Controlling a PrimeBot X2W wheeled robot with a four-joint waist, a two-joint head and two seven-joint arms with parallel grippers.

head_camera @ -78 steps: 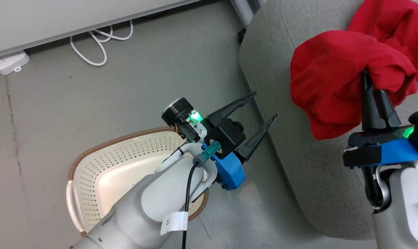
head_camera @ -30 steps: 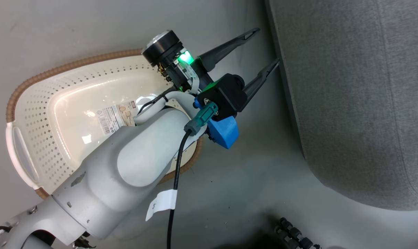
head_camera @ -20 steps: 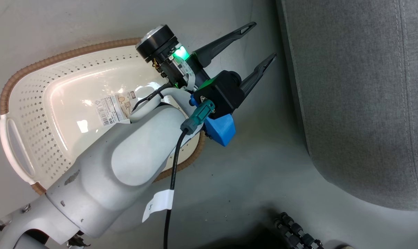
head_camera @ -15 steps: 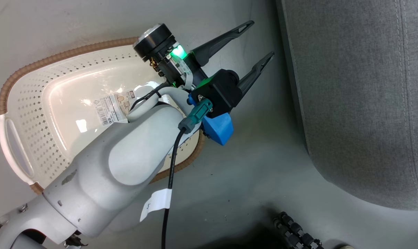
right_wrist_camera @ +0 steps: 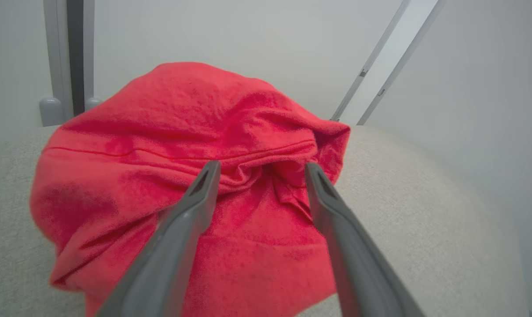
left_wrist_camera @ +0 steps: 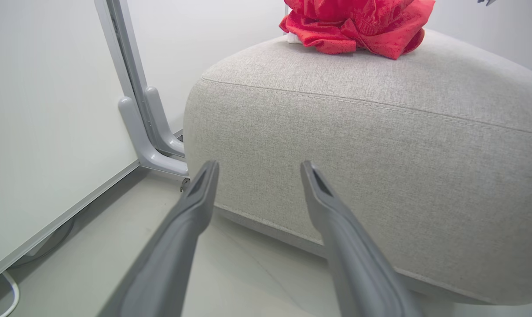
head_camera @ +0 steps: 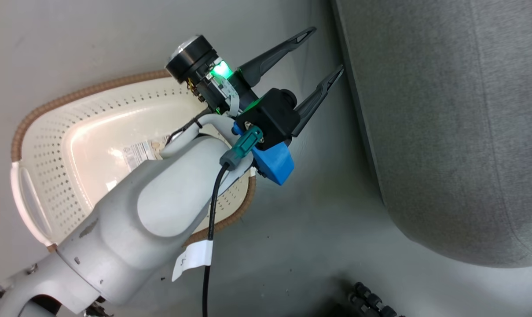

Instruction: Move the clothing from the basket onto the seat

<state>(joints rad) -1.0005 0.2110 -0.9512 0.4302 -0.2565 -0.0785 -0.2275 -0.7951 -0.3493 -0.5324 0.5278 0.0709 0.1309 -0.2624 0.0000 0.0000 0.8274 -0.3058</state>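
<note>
Two hands: both are spread wide with nothing pinched in either; the left hand [head_camera: 326, 49] hangs over the floor [head_camera: 314, 237] between basket and seat, and the right hand [right_wrist_camera: 262, 166] hovers low over the seat top.
Clothing: the clothing [right_wrist_camera: 182, 145] lies as a bunched red heap on the seat [right_wrist_camera: 424, 198], well apart from the basket.
Deciding relation: from the right hand the heap sits dead ahead at 12 o'clock. Its long axis runs 9 to 3 across the fingers, and a fold lies in the gap between them. My reading is that the next move is a straight pull back toward 6, so no finger snags the fabric.
Nearer arm: the right hand is at the heap. The left hand is nearer the basket [head_camera: 41, 154], which lies at its 8 o'clock in the head view, with the seat at 3.
Basket floor: what shows is bare plastic with a paper label [head_camera: 138, 152].
Hidden: the left forearm [head_camera: 160, 211] covers part of the basket. Whether the fingers touch cloth, how many garments there are, and any lettering cannot be made out. The heap's top is cut off at 12 in the left wrist view.
</note>
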